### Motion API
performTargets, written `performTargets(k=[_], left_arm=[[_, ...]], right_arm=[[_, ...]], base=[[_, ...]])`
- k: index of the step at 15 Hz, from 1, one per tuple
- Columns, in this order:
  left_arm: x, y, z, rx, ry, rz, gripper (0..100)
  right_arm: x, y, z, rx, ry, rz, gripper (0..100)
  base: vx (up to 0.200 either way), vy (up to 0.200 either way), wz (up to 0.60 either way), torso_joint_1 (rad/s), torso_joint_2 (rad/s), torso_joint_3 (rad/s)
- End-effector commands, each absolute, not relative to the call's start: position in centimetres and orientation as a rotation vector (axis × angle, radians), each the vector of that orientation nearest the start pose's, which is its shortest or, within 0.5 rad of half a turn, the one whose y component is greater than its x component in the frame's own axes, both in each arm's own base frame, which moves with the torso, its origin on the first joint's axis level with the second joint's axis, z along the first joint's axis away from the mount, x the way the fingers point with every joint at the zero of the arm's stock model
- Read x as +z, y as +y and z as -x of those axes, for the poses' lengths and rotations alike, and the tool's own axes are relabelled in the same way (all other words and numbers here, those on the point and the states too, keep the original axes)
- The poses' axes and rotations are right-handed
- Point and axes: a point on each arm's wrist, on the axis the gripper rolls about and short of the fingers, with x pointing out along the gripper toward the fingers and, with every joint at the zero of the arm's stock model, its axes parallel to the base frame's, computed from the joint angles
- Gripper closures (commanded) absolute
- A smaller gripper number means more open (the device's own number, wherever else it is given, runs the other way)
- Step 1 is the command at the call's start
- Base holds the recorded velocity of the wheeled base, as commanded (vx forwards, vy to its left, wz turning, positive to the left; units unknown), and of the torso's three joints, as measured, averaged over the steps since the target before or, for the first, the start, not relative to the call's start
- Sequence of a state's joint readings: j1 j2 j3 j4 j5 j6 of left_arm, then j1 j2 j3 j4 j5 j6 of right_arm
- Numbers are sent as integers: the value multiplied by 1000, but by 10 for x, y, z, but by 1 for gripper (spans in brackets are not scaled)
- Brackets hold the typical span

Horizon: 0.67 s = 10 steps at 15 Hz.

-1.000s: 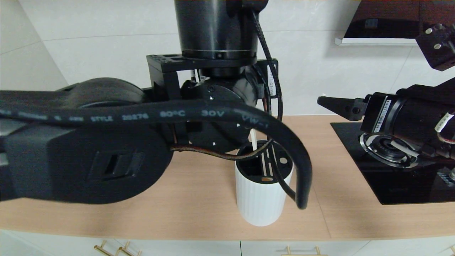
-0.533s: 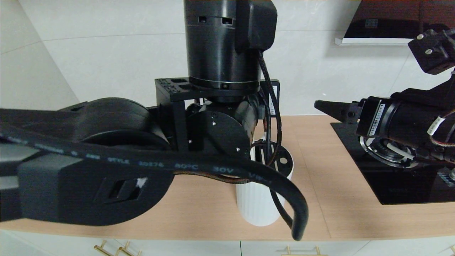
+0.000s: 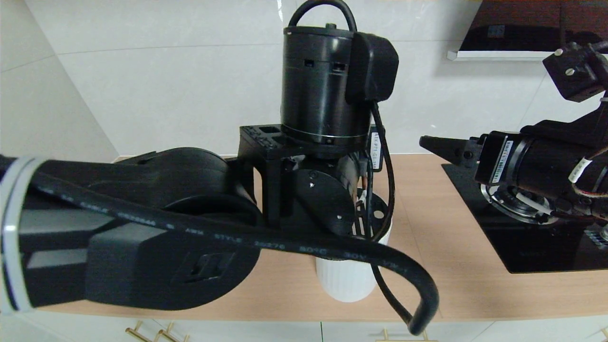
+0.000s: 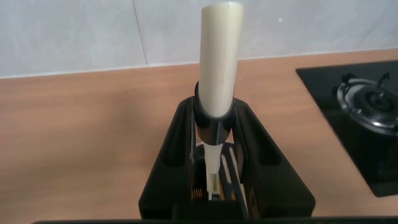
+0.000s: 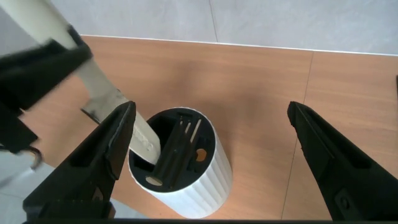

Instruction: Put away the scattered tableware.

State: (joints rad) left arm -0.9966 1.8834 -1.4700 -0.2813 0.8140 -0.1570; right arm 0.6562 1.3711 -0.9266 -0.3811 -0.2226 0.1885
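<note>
Since your left gripper (image 4: 214, 118) has its fingers clamped on the cream-handled knife (image 4: 220, 53), it stands tip-down in the white ribbed cylindrical holder (image 5: 202, 183), while your right gripper (image 5: 210, 112) hovers nearby, fingers wide apart.

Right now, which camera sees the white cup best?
The right wrist view: the white cup shows nearly whole, open top included. In the head view the left arm covers most of it. The left wrist view catches its dark slots.
</note>
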Motion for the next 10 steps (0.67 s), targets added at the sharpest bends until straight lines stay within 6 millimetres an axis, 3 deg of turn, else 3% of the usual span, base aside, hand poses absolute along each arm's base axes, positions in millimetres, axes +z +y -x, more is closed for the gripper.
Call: performTargets(k=[1, 10], left_arm=[[265, -313, -219, -180, 108, 41, 100], [223, -324, -223, -175, 189, -24, 100]], right_arm=[[280, 138, -188, 427, 101, -157, 0], [276, 141, -192, 425, 115, -151, 0]], base=[[0, 0, 0, 0, 0, 0], [0, 0, 0, 0, 0, 0]])
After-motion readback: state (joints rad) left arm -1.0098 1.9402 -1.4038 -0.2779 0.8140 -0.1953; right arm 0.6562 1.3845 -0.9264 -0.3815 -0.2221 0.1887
